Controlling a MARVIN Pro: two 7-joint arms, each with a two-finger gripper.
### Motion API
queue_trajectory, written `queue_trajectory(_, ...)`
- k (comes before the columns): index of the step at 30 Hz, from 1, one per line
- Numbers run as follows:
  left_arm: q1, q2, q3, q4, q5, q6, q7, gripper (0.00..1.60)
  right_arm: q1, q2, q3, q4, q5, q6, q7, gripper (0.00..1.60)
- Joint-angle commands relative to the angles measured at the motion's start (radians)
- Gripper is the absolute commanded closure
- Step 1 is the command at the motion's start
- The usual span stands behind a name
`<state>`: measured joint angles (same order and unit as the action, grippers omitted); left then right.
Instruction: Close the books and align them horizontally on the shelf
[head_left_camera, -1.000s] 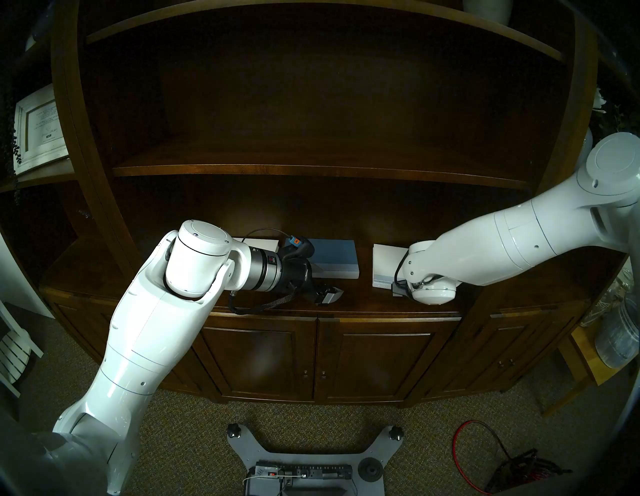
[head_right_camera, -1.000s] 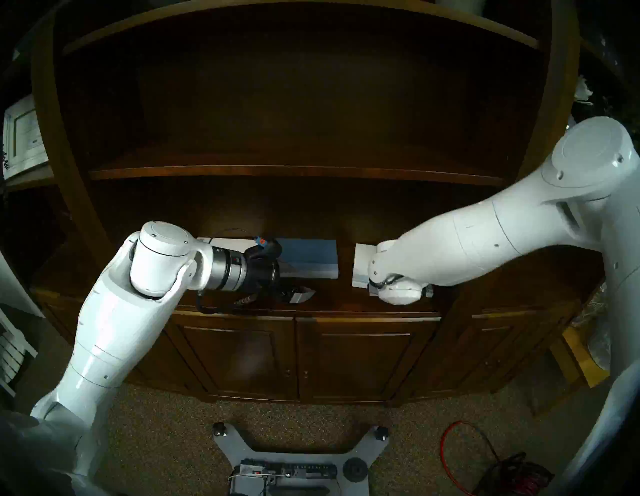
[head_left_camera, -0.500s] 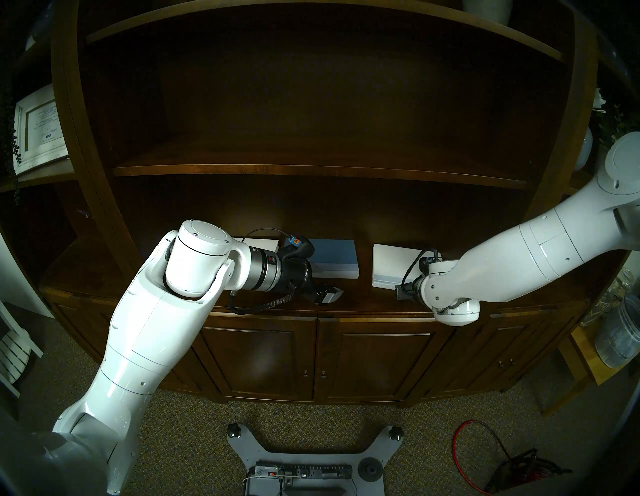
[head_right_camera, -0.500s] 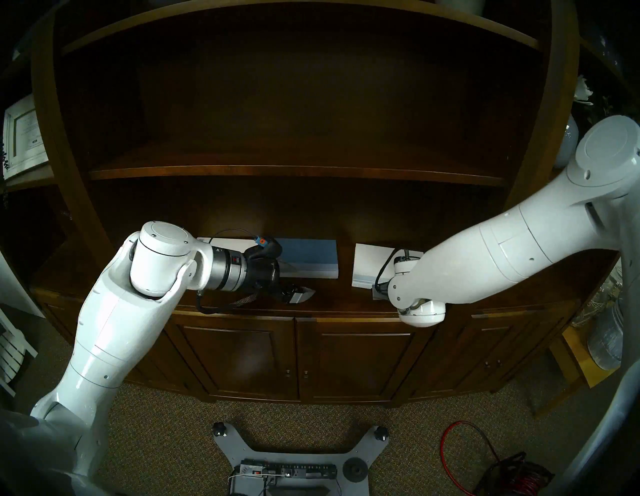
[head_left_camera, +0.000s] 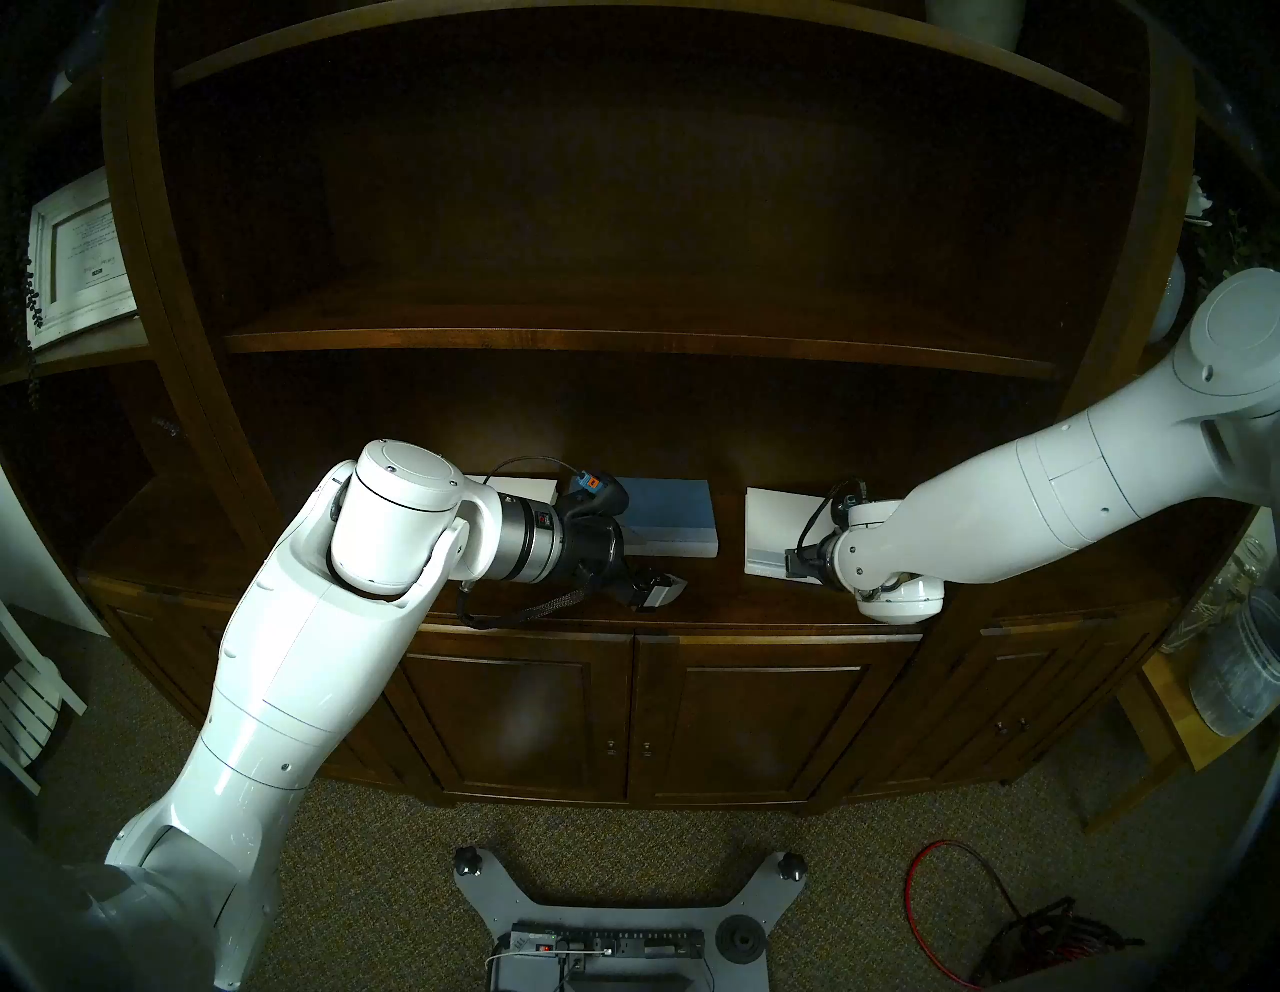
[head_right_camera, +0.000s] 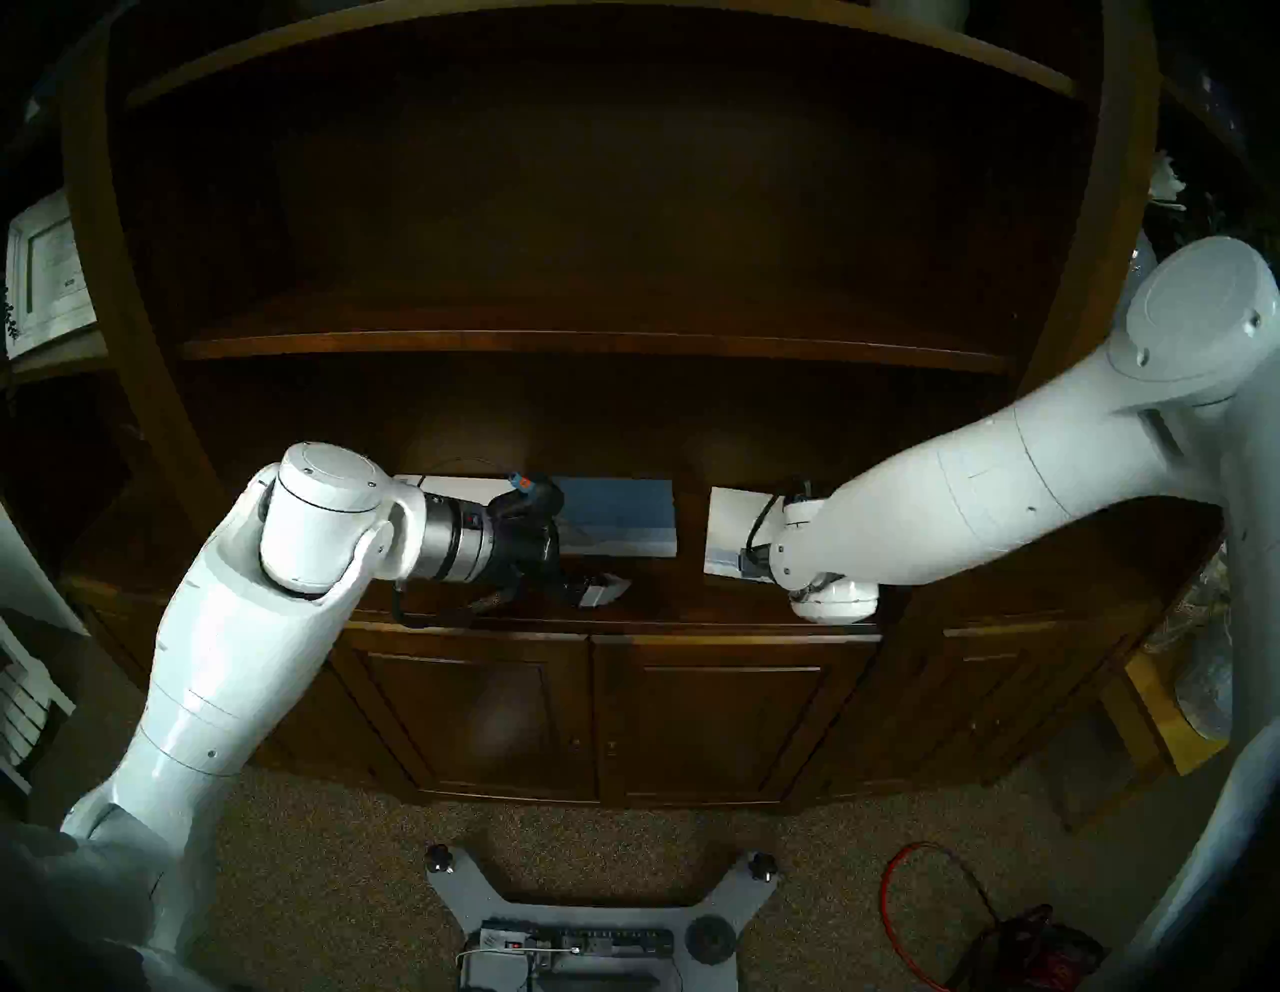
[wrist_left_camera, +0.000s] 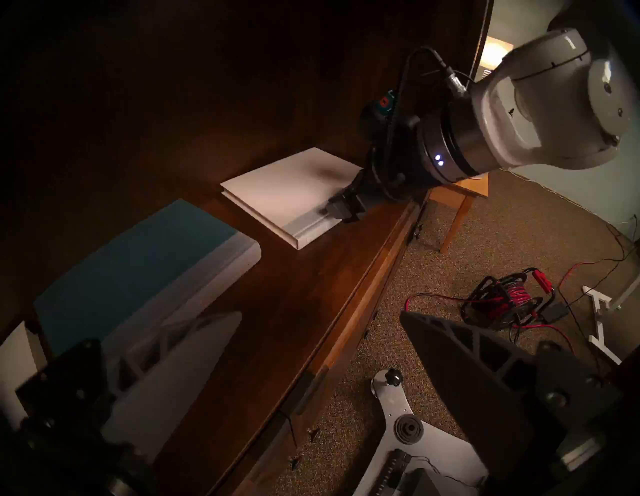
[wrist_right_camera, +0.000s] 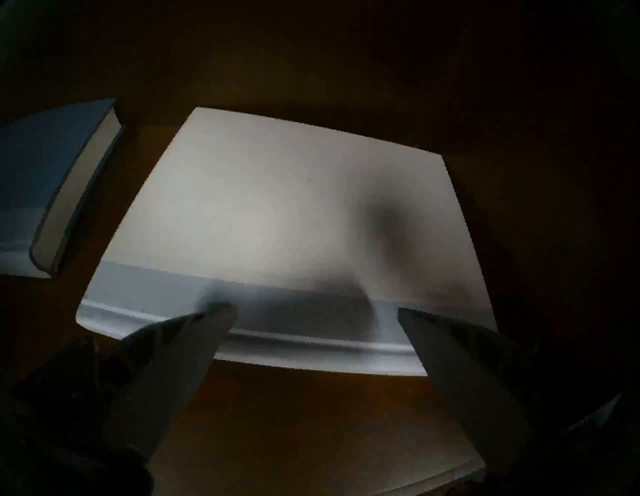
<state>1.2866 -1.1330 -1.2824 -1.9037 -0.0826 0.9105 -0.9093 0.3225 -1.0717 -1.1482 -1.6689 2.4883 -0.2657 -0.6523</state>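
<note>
Presently, item 1: right gripper (wrist_right_camera: 317, 313), seen in the lower half of the right wrist view. Its 2 pale fingers (wrist_right_camera: 194, 332) are spread wide, with nothing held between them; their tips are shown over the grey-blue spine strip of the white book (wrist_right_camera: 277, 207). From the head camera this gripper (head_left_camera: 798, 562) is found right of centre, at the near edge of the same book (head_left_camera: 783, 519).

Item 2: left gripper (head_left_camera: 654, 589), catalogued just below frame centre in the head view. Its jaws are parted and nothing is gripped. In the left wrist view 1 pale finger (wrist_left_camera: 180, 360) is seen at lower left and 1 dark finger (wrist_left_camera: 478, 374) at lower right, well apart.

Item 3: blue book (head_left_camera: 668, 512), closed and flat, with a pale grey strip along its near edge, placed at frame centre just beyond the left gripper.

Item 4: a 2nd white book (head_left_camera: 516, 488), largely hidden behind the left wrist, left of centre.

Item 5: shelf (head_left_camera: 720, 603), a dark-brown board across the middle of the frame above the cabinet doors (head_left_camera: 748, 727); all 3 books are laid flat on it in 1 row, apart from one another.
</note>
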Motion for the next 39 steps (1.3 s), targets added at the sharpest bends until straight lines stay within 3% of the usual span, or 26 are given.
queue_trajectory(1,-0.03,-0.003,-0.008,-0.019,-0.003,-0.005,-0.004,0.0,0.03,0.014,0.0,-0.01,0.0,0.007,0.004,0.0)
queue_trajectory(11,-0.03,-0.003,-0.009,-0.019,-0.003,-0.006,-0.003,0.0,0.127,0.078,-0.049,-0.169,-0.027,-0.064,-0.015,0.0)
queue_trajectory(17,-0.03,-0.003,-0.009,-0.019,-0.003,-0.006,-0.003,0.0,0.142,0.08,-0.059,-0.207,-0.02,-0.064,-0.024,0.0)
queue_trajectory(22,-0.03,-0.003,-0.009,-0.019,-0.003,-0.006,-0.004,0.0,0.083,0.047,-0.033,-0.164,-0.011,-0.067,-0.018,0.0)
queue_trajectory(39,-0.03,-0.003,-0.008,-0.019,-0.003,-0.005,-0.004,0.0,-0.004,0.002,-0.011,-0.038,0.019,-0.024,0.006,0.0)
